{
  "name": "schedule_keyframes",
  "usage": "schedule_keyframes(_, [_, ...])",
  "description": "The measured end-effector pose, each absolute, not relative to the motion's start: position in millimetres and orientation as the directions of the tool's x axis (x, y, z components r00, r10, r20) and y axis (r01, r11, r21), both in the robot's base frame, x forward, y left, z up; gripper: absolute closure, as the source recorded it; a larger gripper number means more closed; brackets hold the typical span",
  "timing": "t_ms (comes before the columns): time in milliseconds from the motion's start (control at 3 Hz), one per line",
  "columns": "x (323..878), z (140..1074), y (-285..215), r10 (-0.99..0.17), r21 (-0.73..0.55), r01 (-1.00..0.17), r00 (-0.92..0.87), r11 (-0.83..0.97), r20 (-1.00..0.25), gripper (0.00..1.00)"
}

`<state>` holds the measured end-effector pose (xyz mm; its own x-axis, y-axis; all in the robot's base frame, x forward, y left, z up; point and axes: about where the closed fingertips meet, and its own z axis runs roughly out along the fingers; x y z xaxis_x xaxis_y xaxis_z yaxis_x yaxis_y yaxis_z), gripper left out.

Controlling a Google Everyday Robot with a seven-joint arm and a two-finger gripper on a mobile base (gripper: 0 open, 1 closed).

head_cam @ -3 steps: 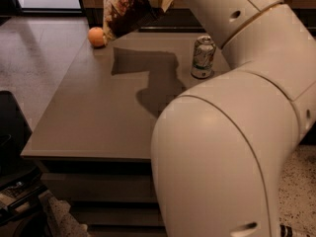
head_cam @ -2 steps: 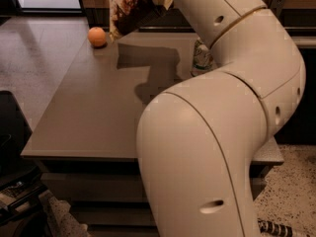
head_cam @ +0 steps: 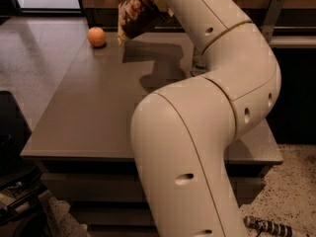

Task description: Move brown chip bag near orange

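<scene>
Holds in the end effector (head_cam: 157,3), clamped tight, the brown chip bag (head_cam: 137,15), up off the worktop (head_cam: 98,107), close on the right of the orange (head_cam: 97,36). Seems nearly done: left only to lower and release there.

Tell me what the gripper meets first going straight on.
The gripper, above the far edge of the table holding the bag, points left; likely the table top first, depth unclear.

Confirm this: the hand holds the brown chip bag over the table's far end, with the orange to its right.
Wrong side. The camera view shows the orange left of the brown chip bag, which the hand holds over the table's far end.
</scene>
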<state>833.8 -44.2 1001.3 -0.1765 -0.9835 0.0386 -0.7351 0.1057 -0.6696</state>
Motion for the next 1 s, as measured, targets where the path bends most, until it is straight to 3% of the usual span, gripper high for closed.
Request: schedule_keyframes(1000, [855.3, 944.2, -40.8, -0.985, -0.596, -0.785, -0.155, 0.172, -0.079, 1.00])
